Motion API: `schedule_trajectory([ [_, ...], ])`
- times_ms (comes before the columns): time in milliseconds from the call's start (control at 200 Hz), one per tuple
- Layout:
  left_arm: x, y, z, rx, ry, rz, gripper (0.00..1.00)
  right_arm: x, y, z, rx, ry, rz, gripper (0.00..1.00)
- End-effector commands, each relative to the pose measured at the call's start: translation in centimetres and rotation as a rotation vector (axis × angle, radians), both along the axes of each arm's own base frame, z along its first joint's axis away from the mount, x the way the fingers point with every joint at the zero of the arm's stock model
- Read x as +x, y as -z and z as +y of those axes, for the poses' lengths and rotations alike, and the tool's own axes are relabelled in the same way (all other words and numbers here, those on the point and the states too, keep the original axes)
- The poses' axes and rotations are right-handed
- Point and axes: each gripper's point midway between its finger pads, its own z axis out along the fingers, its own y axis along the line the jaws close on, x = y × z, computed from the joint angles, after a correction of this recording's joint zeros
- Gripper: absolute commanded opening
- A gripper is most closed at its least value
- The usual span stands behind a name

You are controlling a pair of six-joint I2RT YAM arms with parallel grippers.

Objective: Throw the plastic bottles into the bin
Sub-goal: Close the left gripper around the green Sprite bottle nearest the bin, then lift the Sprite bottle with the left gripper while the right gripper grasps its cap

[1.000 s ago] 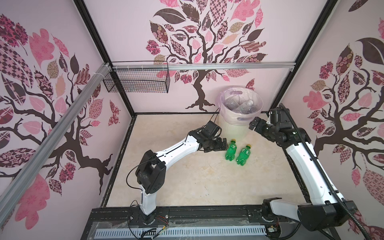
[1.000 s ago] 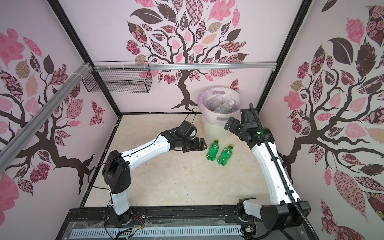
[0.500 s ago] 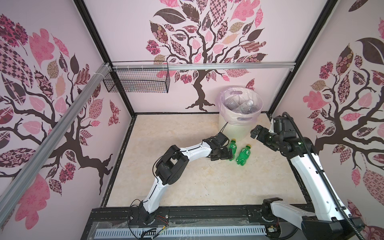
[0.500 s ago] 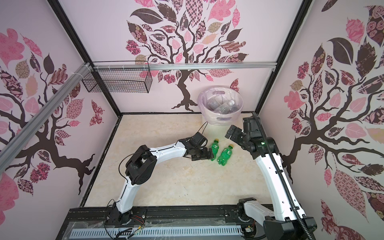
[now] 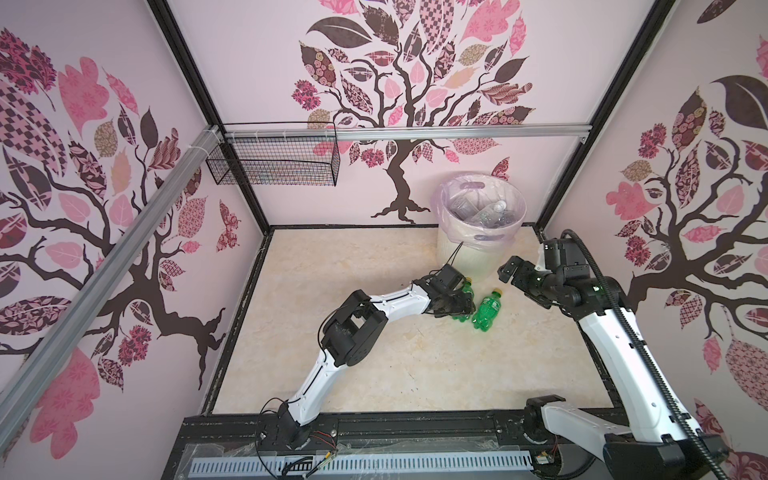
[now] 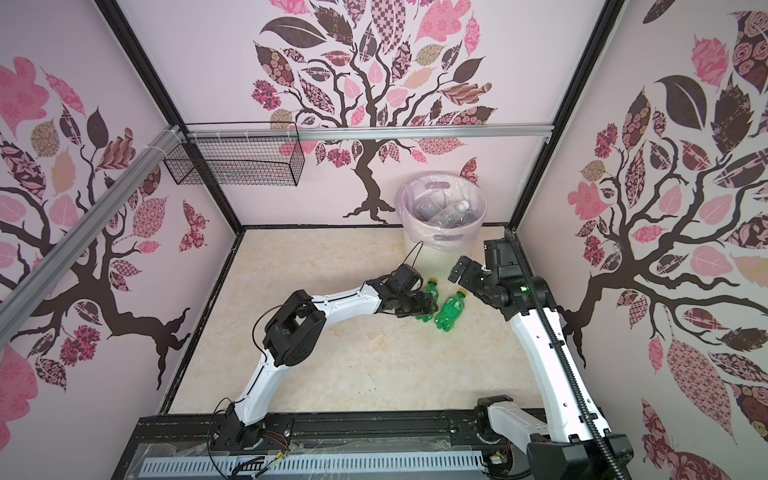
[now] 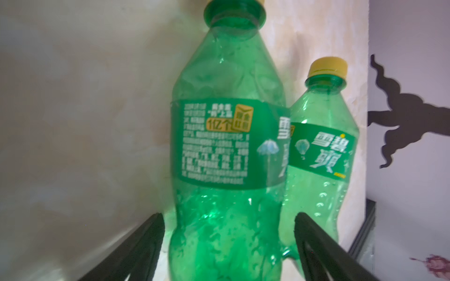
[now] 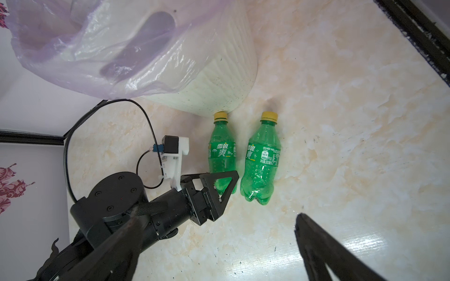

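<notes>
Bottles [image 5: 485,309]: two green ones w/ yellow caps lie side by side on worktop [image 5: 374,340], just in front of bin [image 5: 465,257], caps twd bin. We also see clear ones [image 5: 486,214] inside bin.
L bottle [image 5: 466,287]: on its side. In both top views L arm [image 5: 399,297] covers its middle at the wrist, w/ cap and base poking out [image 6: 432,291]. In R wrist view its cap sits right at bin's base. We can't tell if they touch.
R bottle [image 5: 487,307]: on its side just beside L bottle, same heading, bodies nr touching at base end. No arm on it. In L wrist view R bottle [image 7: 321,150] shows behind L bottle [image 7: 226,146].
L fingers [image 7: 136,248]: apart, one each side of L bottle's lower body. L wrist view shows a thin gap btwn each finger and the plastic, so we see no grip yet, and bottle rests on worktop. In R wrist view one of the L fingers [image 8: 206,180] crosses over bottle's lower half.
R fingers [image 8: 323,250]: spread wide, nothing btwn them. In both top views R fingers [image 5: 508,270] hang over worktop nr R bottle's cap end and bin's base, apart from both.
Bin [image 8: 214,85]: upright at back of worktop, nr back-right corner. Cream ribbed wall, pale lilac bag [image 8: 97,60] folded over rim.
Wire basket [image 5: 274,166]: black, hung high at back left, well apart from bottles and bin.
</notes>
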Motion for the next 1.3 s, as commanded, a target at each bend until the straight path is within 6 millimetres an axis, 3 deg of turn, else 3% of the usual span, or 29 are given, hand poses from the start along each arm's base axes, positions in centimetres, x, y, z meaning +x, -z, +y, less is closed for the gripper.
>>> schedule_trajectory([
  [0, 0.3, 0.5, -0.7, -0.001, 0.01, -0.004, 0.77, -0.5, -0.7, 0.2, 0.009, -0.005, -0.01, 1.0],
  [215, -0.3, 0.1, 1.2, 0.002, 0.015, -0.008, 0.58, -0.2, -0.1, 0.5, 0.024, -0.012, 0.002, 1.0],
  [465, -1.5, -2.4, 4.6, -0.037, 0.042, -0.003, 0.43, 0.3, 0.7, 1.4, 0.031, -0.077, 0.02, 1.0],
  [635, -2.2, -5.2, 7.3, -0.054, 0.039, -0.019, 0.42, 0.6, 1.0, 2.5, 0.03, -0.131, 0.024, 0.99],
  [780, -2.3, -8.7, 9.1, -0.087, 0.004, -0.042, 0.43, 1.1, 1.2, 5.8, 0.028, -0.239, 0.033, 1.0],
  [1080, -3.2, -16.5, 10.3, -0.208, -0.043, -0.108, 0.44, 3.7, 0.0, 11.0, 0.252, -0.314, 0.008, 0.99],
  [1295, -4.0, -18.9, 11.4, -0.217, -0.045, -0.139, 0.44, 5.3, -1.9, 13.2, 0.367, -0.344, -0.03, 0.96],
])
